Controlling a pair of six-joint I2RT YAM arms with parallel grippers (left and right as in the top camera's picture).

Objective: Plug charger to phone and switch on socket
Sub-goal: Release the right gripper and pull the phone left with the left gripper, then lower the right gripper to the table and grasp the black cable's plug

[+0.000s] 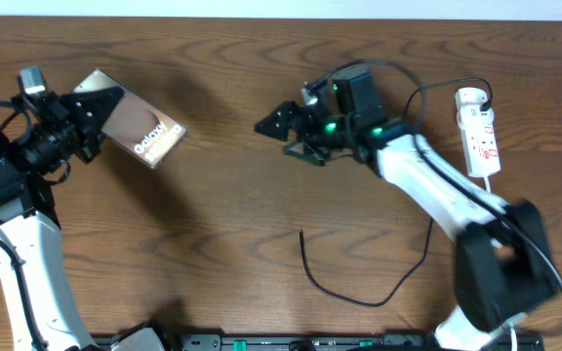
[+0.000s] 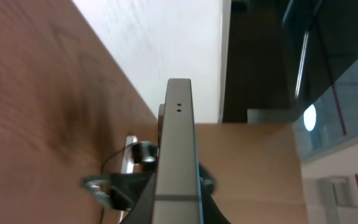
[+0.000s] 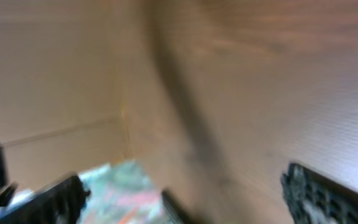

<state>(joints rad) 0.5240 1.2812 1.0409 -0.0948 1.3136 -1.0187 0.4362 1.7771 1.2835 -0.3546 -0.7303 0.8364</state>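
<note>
On the left of the brown wooden bench [image 1: 213, 214], one flat dark rectangular phone [image 1: 144, 132] with white "Galaxy" lettering is held at its upper-left end by the left arm's black fingers [image 1: 100, 102], which are closed on it. In the overhead view its long axis runs diagonally from the fingers toward the bench's middle, with the free end pointing down-right and the lettered face turned up to the camera. A shadow is cast on the wood beside it, so it appears to be lifted off the surface. In the left wrist view the phone [image 2: 179, 149] is seen edge-on, its narrow end with two small holes pointing away from the camera. The left arm is folded back over the left edge with its wrist rolled.

One long thin black charger cable [image 1: 359, 302] lies in a loose curve on the near middle of the bench. Its free tip points toward the far edge, well apart from the phone. No fingers touch it.

The right arm is stretched from the near right corner toward the centre, above the bench. Its black fingers [image 1: 276, 119] are spread wide and empty, pointing left toward the phone; the right wrist view is blurred, with one finger [image 3: 328, 193] at each lower corner.

At the far right, one white elongated power strip [image 1: 481, 141] with small red marks lies with its long axis running far to near and a round white plug [image 1: 471, 97] at its far end.
</note>
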